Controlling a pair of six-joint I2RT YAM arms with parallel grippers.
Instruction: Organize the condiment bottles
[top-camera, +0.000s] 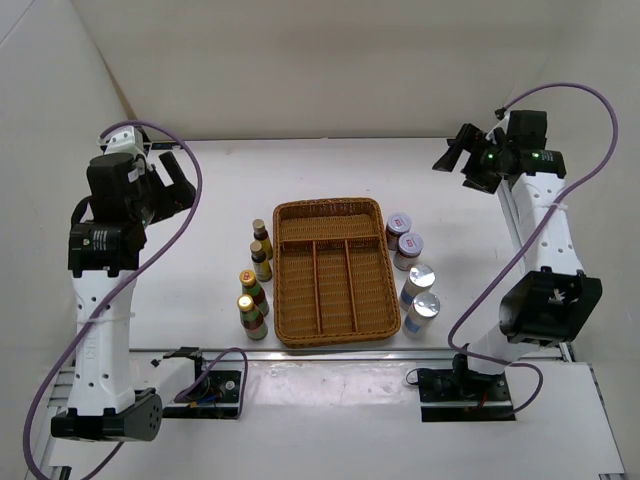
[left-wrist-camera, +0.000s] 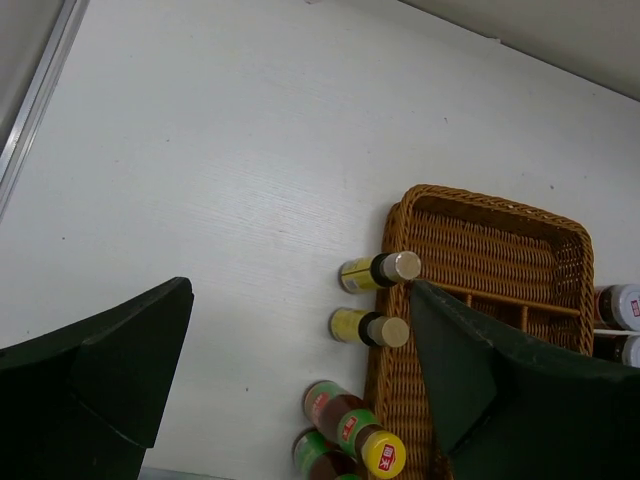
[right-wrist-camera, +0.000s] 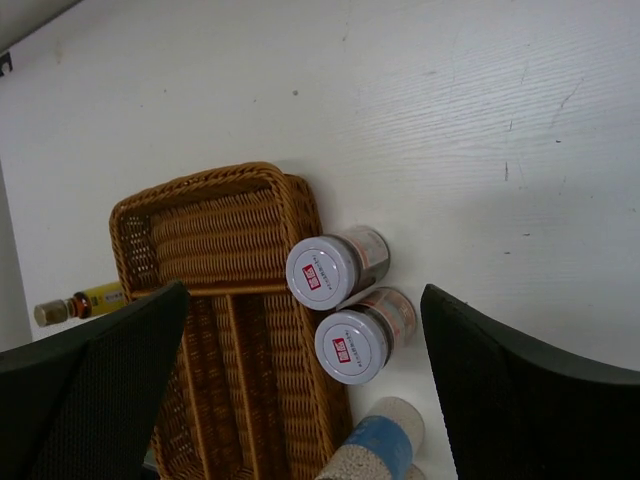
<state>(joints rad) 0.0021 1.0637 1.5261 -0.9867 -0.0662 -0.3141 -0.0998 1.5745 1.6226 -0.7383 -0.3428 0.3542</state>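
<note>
Checker: bottles, where are they?

Tagger: all eight upright on the white table (top-camera: 330, 170), all outside the brown wicker tray with divided compartments (top-camera: 340, 340). Four slim dark bottles with gold caps (top-camera: 261, 262) stand in a line along the tray's left side, just beside its rim. The farther two have yellow labels, the nearer two green and red.

Checker: right side?

Tagger: two short white-lidded jars (top-camera: 399, 226) sit by the tray's far right corner, touching or nearly touching each other. Two taller pale silver-capped bottles (top-camera: 418, 283) stand nearer the arm bases, close together, just beside the right rim.

Checker: tray layout?

Tagger: one crosswise slot at the far end, three long lanes running toward the arms.

Checker: claws?

Tagger: left gripper (top-camera: 178, 185) is spread wide, gripping nothing, raised above the table, well to the left of and beyond the dark bottles. Right gripper (top-camera: 455, 155) is spread wide too, gripping nothing, raised beyond the tray's far right corner, well apart from the jars. Both wrist views look down at the tray between their own fingers.
</note>
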